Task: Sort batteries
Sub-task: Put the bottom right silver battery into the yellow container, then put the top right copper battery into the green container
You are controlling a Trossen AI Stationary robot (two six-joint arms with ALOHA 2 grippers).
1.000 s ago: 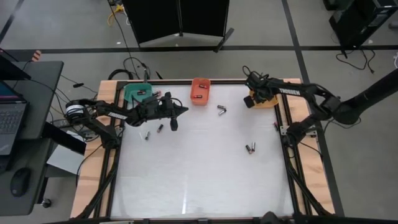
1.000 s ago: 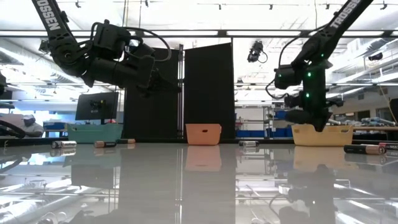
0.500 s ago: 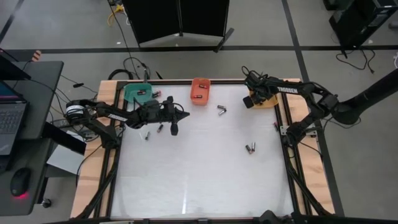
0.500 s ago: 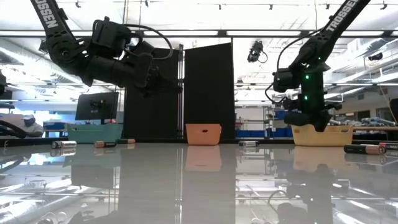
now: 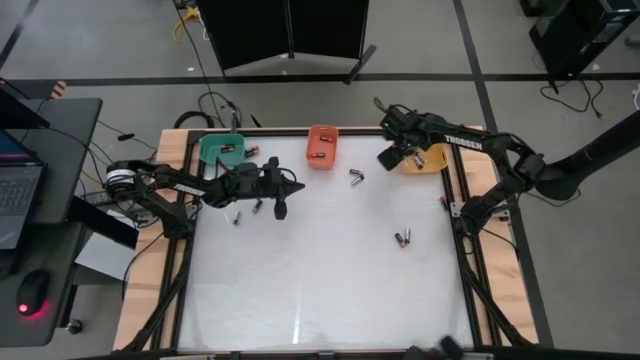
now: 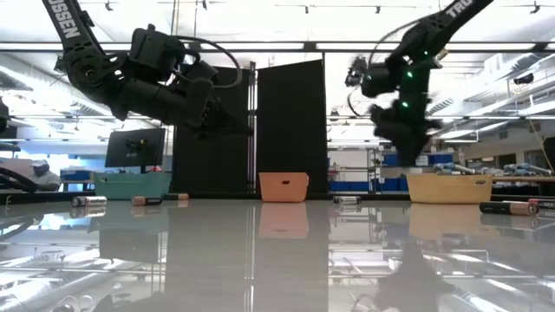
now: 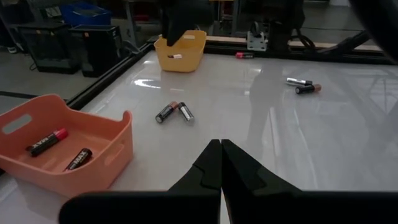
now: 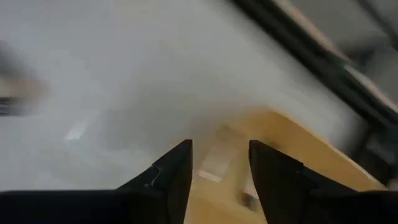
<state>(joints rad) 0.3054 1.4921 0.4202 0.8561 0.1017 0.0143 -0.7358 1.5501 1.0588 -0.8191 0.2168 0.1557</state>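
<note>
A white table [image 5: 320, 280] carries three bins along its far edge: a teal bin [image 5: 221, 148] at the far left corner, an orange bin [image 5: 321, 145] at the middle holding two batteries, and a yellow bin [image 5: 428, 160] at the far right corner. The left gripper [image 5: 283, 188], fingers pressed together and empty, hangs above the table near the orange bin. The right gripper [image 5: 392, 158], fingers spread and empty, hangs just beside the yellow bin. Loose batteries lie apart: a pair [image 5: 356, 177] near the orange bin, another pair [image 5: 402, 238] toward the right edge, and a few [image 5: 246, 210] near the left gripper.
</note>
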